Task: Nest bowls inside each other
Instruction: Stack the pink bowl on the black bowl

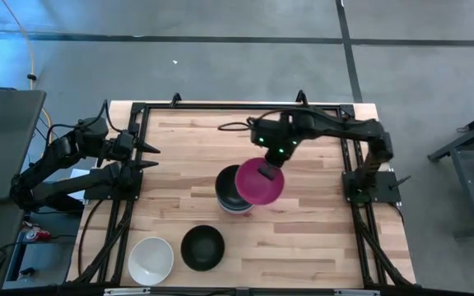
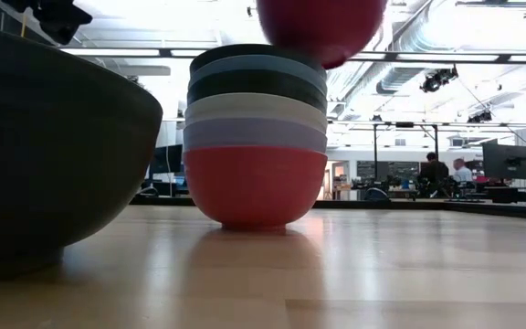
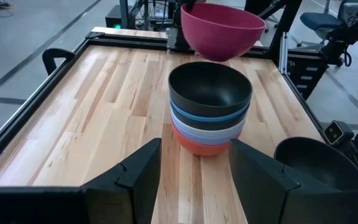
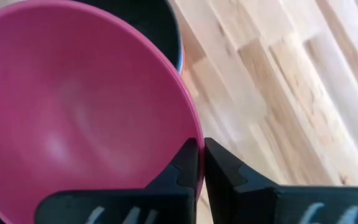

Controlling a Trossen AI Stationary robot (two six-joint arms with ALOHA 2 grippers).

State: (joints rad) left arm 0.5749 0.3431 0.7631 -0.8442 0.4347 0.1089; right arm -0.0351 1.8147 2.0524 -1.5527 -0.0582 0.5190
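Observation:
A stack of several nested bowls (image 1: 230, 200) (image 2: 256, 137) stands mid-table: red at the bottom, then lavender, white, black and blue, with a black one on top (image 3: 210, 90). My right gripper (image 1: 267, 171) (image 4: 201, 149) is shut on a magenta bowl (image 1: 257, 185) (image 3: 222, 30) (image 2: 322, 27), which hangs above and slightly right of the stack. A white bowl (image 1: 151, 260) and a black bowl (image 1: 202, 247) (image 3: 319, 163) sit upright near the near edge. My left gripper (image 1: 151, 157) (image 3: 194, 149) waits open at the table's left side. My right gripper pinches the magenta bowl's rim (image 4: 196, 132) on the side toward the far edge, one finger inside the bowl and one outside. The fingers come from above, slanting down. The bowl is lifted clear, mouth up and slightly tilted, and overlaps the stack's right side.
The big dark curve in the low view is the loose black bowl (image 2: 44, 155) close to that camera. A black metal frame (image 1: 138, 107) borders the wooden table. Bare wood lies left and right of the stack. People sit in the room beyond the table (image 2: 446, 169).

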